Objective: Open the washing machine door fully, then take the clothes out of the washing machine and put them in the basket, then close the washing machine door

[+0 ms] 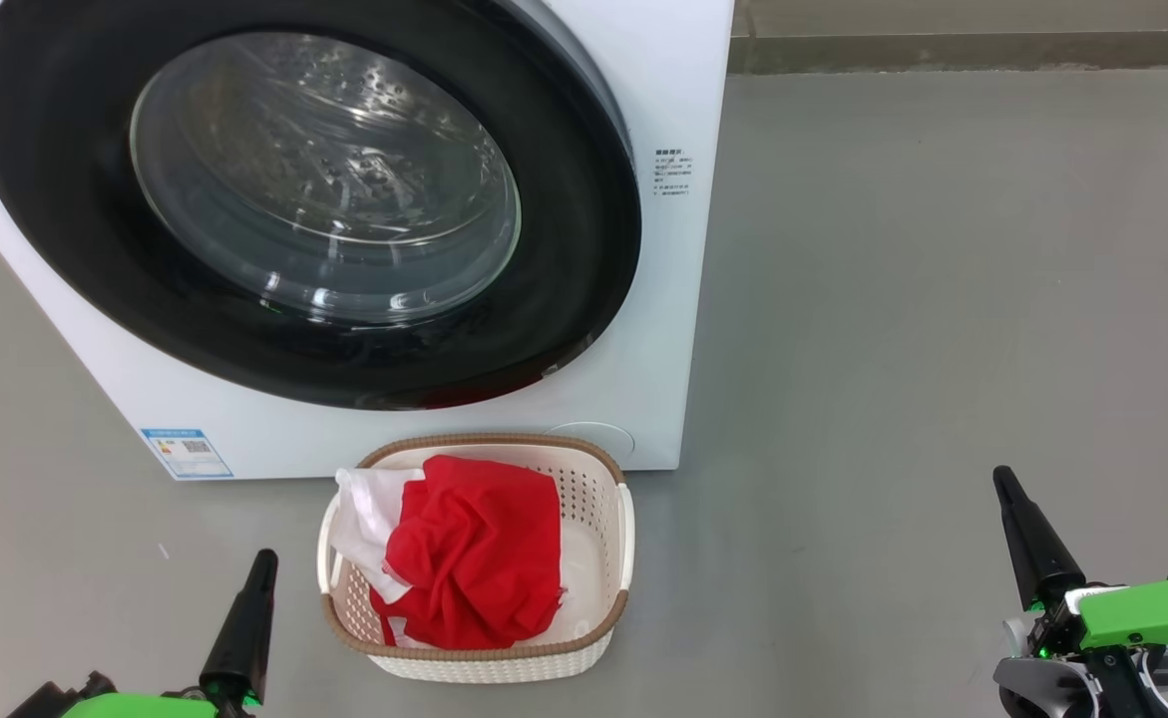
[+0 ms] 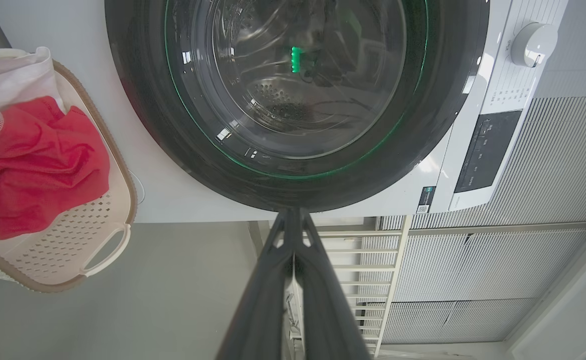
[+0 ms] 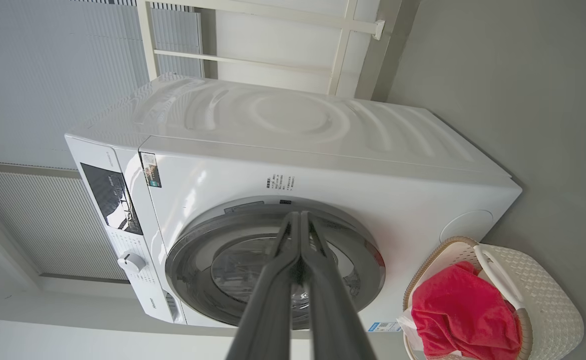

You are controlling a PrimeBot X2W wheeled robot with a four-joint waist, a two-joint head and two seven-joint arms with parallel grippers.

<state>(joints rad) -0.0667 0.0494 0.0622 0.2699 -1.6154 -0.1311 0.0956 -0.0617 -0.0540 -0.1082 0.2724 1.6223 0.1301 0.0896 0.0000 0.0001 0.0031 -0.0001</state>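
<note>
1. The large round washing machine door with its glossy black rim and bulging glass window (image 1: 324, 189) lies flat against the front of the big white front-loading washing machine (image 1: 663, 299). I read it as shut. The head view cuts off its top arc.
2. Through the glass I see a perforated steel drum. Glare and a green reflection blur the interior, so I cannot tell what lies inside.
3. The small cream perforated plastic basket with a brown woven-look rim (image 1: 598, 469) stands on the grey floor (image 1: 893, 349), just before the machine's bottom front edge and nearer its right corner. Whether it touches the machine, I cannot tell.
4. The bright red clothes with white parts (image 1: 484, 558) lie bunched in the basket, filling its left and middle. A white part hangs over the far left corner of the rim. The garments hide most of the basket's base.
5. The left gripper (image 1: 262, 563) is above the floor left of the basket. Its fingers are pressed together with nothing between them, and its wrist is cut off at the bottom edge.
6. The right gripper (image 1: 1004, 484) is well to the right of the basket, its fingers likewise closed tight on nothing.
7. The small blue label (image 1: 187, 452) at the machine's base and the printed text (image 1: 671, 172) beside the door are too small to read.
</note>
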